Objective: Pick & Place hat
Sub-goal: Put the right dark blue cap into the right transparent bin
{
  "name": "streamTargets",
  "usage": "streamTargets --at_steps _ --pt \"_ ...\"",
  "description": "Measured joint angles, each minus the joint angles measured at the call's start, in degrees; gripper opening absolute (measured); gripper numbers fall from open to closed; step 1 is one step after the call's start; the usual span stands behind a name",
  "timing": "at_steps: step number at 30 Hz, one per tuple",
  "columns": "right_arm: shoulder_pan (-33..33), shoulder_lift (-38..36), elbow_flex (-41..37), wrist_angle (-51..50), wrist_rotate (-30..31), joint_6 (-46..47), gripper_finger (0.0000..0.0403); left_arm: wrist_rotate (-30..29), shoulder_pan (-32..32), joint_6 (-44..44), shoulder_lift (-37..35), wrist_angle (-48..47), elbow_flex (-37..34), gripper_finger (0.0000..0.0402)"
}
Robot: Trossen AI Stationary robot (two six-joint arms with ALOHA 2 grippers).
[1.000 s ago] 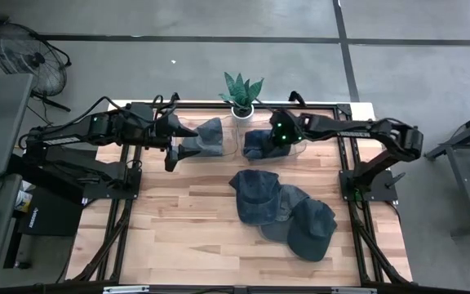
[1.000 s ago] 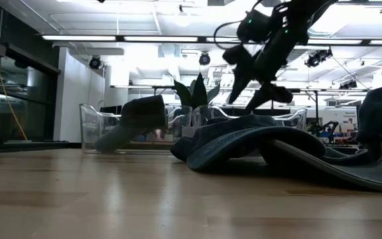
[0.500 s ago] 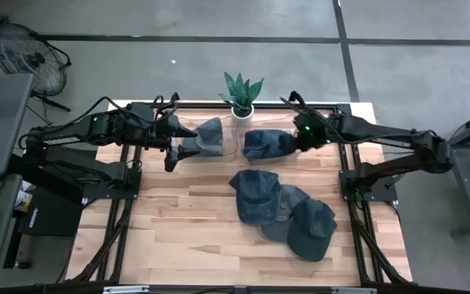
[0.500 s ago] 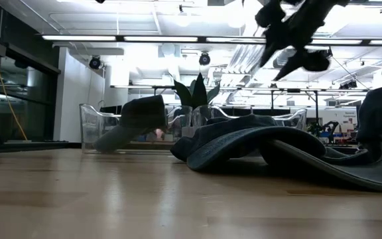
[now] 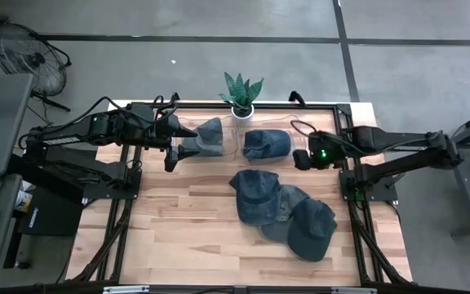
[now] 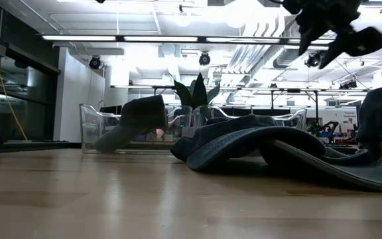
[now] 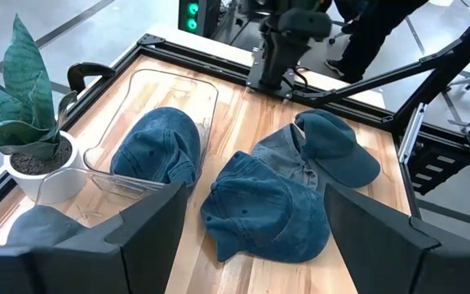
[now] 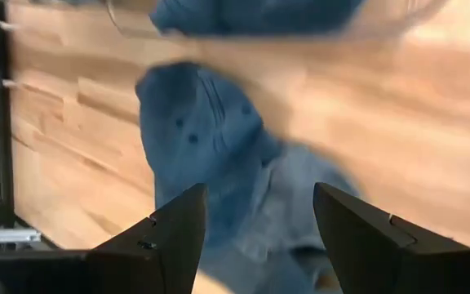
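A blue hat (image 5: 266, 144) (image 7: 155, 151) lies in the right clear bin (image 7: 206, 98). A grey hat (image 5: 209, 135) (image 6: 134, 119) sits in the left clear bin, its brim hanging over the wall. Three more blue hats (image 5: 256, 196) (image 5: 312, 229) (image 7: 268, 216) lie overlapping on the table. My right gripper (image 5: 302, 158) (image 6: 340, 36) (image 8: 255, 237) is open, in the air to the right of the right bin, above the table. My left gripper (image 5: 176, 152) (image 7: 251, 245) waits open, left of the left bin.
A potted plant (image 5: 241, 94) (image 7: 23, 122) stands at the far edge between the two bins. Bare wood (image 5: 186, 229) lies left of the hat pile and along the near edge. Black frame rails (image 5: 349, 196) run along both sides.
My right gripper has drawn back from over the blue hat in the right bin, toward the table's right and near edges, and has risen. The blue hat stays in its bin.
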Motion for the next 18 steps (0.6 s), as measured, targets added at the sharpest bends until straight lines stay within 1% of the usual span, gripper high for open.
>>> streamTargets --at_steps 6,11,18 --pt "7.97 0.00 0.00 -2.17 -1.92 12.83 0.0220 -0.04 0.00 -0.02 0.00 0.02 0.00 0.0288" --pt "15.68 0.42 0.00 -4.07 -2.17 23.89 0.0220 -0.04 0.00 -0.13 0.00 0.00 0.00 0.0288" --pt "25.32 0.83 0.00 -7.14 -3.47 36.79 0.0220 -0.02 0.00 -0.17 0.02 0.00 0.00 0.0288"
